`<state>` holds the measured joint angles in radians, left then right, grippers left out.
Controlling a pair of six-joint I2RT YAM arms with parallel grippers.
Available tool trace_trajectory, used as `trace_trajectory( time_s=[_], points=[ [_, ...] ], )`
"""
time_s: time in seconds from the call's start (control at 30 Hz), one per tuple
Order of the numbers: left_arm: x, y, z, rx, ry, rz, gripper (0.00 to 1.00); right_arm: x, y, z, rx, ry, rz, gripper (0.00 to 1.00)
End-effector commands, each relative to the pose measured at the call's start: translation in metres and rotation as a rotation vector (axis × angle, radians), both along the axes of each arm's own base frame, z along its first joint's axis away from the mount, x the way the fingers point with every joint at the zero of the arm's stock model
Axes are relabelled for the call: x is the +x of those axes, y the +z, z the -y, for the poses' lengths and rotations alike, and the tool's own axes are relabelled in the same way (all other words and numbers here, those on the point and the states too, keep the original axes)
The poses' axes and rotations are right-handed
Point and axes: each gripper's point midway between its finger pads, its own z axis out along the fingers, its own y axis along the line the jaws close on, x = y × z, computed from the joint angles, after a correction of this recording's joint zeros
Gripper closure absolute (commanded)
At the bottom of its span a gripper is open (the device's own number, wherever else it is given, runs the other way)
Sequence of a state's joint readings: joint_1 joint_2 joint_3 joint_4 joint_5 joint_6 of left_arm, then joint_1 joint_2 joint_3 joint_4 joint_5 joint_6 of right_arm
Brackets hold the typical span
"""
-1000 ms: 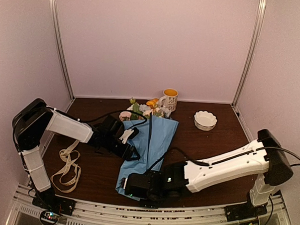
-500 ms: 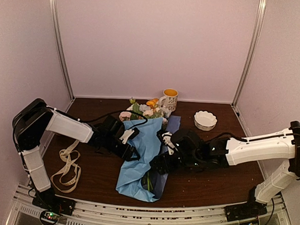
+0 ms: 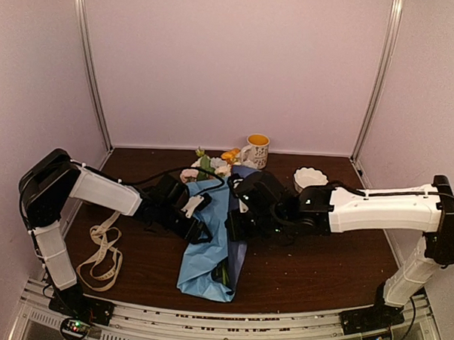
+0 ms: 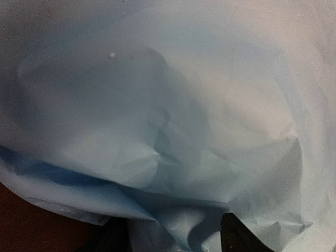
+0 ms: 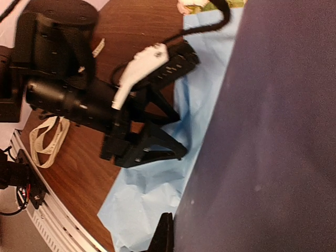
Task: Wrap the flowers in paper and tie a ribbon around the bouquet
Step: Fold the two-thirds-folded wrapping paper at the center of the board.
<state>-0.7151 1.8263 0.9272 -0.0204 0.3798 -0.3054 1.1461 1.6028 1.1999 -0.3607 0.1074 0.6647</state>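
Left wrist sees only the paper (image 4: 173, 105) between the wide left pincer (image 4: 176, 239); navy paper half hides the closed right pincer (image 3: 234, 221).

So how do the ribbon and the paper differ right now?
The ribbon is a narrow cream strip; the paper is a broad blue sheet, navy underneath. The ribbon lies in loose loops at the left of the table, untouched; the paper lies under the flowers, with the left end effector on it and the right end effector shut on its folded side. Only the ribbon rests wholly on the table.
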Motion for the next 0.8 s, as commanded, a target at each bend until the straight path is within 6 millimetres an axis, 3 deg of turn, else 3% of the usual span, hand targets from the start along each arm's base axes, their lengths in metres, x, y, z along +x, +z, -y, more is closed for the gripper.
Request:
trace_trajectory(
  time_s=[0.0,0.17,0.27,0.43,0.57,0.77],
  points=[
    [-0.003,-0.029,-0.014,0.101,0.019,-0.037,0.36,-0.005,0.019,-0.023,-0.005,0.047,0.026,1.0],
    [-0.004,-0.033,-0.014,0.109,0.021,-0.045,0.36,-0.009,0.009,-0.063,0.066,0.123,-0.04,0.99],
    [-0.004,-0.029,-0.01,0.07,0.025,-0.056,0.36,-0.001,-0.018,-0.073,0.014,0.102,-0.093,0.98],
    [0.002,-0.005,0.0,-0.071,0.039,-0.061,0.35,0.013,-0.064,-0.07,-0.017,0.041,-0.207,0.97],
    [0.006,0.019,-0.001,-0.155,0.045,-0.039,0.31,0.022,-0.1,-0.052,-0.077,-0.03,-0.271,0.99],
    [0.0,0.047,-0.006,-0.22,0.038,-0.043,0.29,0.024,-0.119,-0.041,-0.098,-0.06,-0.297,1.0]
  ],
)
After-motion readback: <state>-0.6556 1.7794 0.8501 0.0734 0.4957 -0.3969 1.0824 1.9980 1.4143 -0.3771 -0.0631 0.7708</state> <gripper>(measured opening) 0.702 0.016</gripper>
